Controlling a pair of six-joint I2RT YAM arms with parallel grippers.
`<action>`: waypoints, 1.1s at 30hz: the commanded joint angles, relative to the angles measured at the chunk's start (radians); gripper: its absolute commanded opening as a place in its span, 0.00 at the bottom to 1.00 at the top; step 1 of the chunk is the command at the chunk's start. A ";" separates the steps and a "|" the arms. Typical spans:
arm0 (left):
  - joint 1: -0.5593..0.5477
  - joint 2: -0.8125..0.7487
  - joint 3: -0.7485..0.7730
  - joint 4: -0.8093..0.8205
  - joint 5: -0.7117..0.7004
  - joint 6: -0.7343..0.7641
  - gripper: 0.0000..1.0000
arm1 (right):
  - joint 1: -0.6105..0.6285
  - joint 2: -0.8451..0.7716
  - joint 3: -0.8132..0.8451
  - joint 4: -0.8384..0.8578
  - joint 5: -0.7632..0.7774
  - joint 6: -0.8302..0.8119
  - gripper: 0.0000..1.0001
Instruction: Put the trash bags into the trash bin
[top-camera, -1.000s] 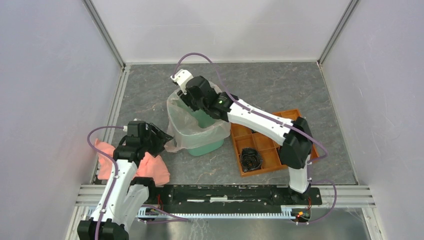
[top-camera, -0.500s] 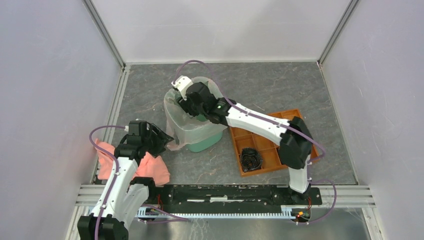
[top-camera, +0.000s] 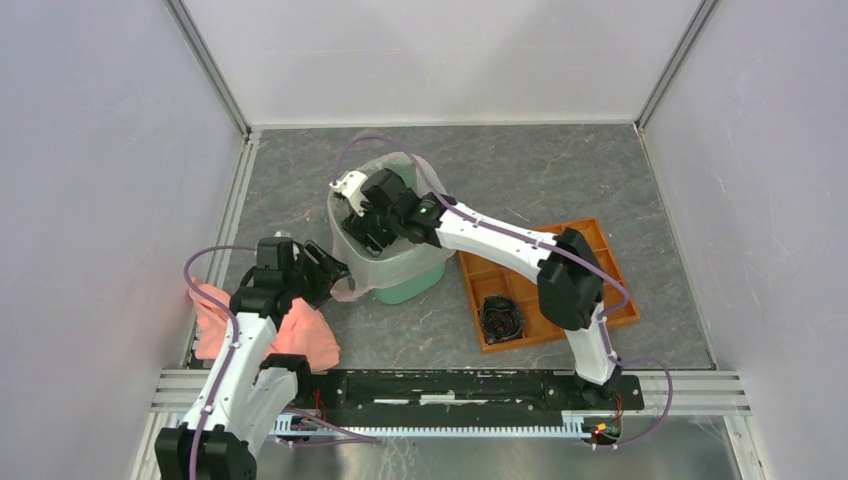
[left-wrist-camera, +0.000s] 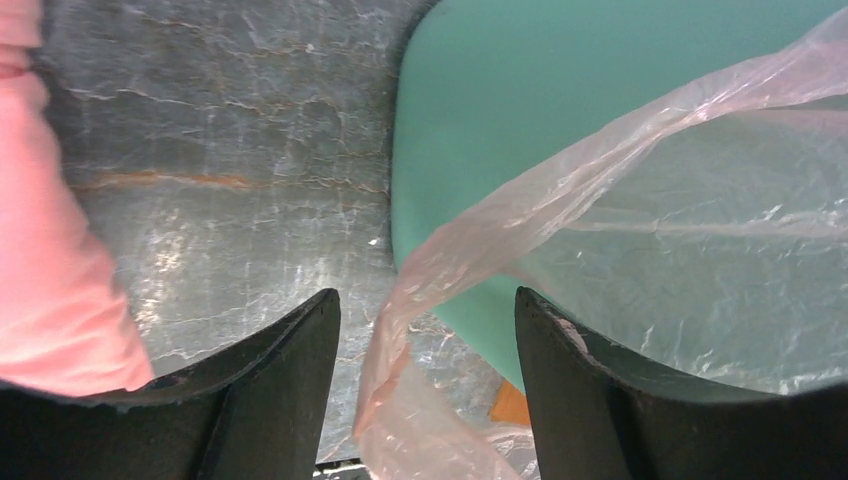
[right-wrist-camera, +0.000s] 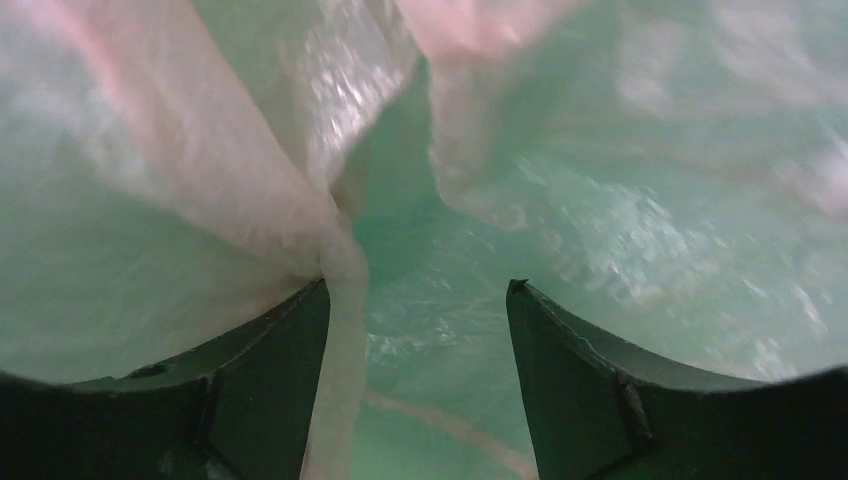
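Observation:
The mint-green trash bin (top-camera: 420, 284) stands mid-table, lined and draped with the see-through pale pink trash bag (top-camera: 375, 262). My right gripper (top-camera: 358, 226) reaches down inside the bin's left side; in the right wrist view it (right-wrist-camera: 418, 300) is open, with bag film (right-wrist-camera: 250, 180) all around and a fold lying against the left finger. My left gripper (top-camera: 335, 274) is at the bin's lower left; in the left wrist view it (left-wrist-camera: 428, 330) is open, with a twisted strand of the bag (left-wrist-camera: 400, 320) hanging between its fingers beside the bin wall (left-wrist-camera: 480, 120).
A salmon-pink cloth (top-camera: 300, 338) lies under the left arm and shows in the left wrist view (left-wrist-camera: 50, 250). An orange compartment tray (top-camera: 590, 240) sits right of the bin and holds a black crumpled object (top-camera: 501, 318). The enclosure walls stand around the table.
My right gripper has moved left and down into the bin, pushing the bag in. My left gripper has barely moved beside the bin.

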 joint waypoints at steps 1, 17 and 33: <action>0.001 0.030 0.006 0.081 0.098 -0.014 0.73 | 0.011 0.031 0.166 -0.049 -0.055 0.020 0.75; 0.000 0.205 -0.006 0.355 0.197 -0.063 0.78 | 0.007 -0.323 0.154 -0.061 0.187 -0.127 0.98; -0.008 0.255 0.108 0.364 0.305 -0.019 1.00 | 0.084 -0.783 -0.606 0.258 -0.182 0.112 0.98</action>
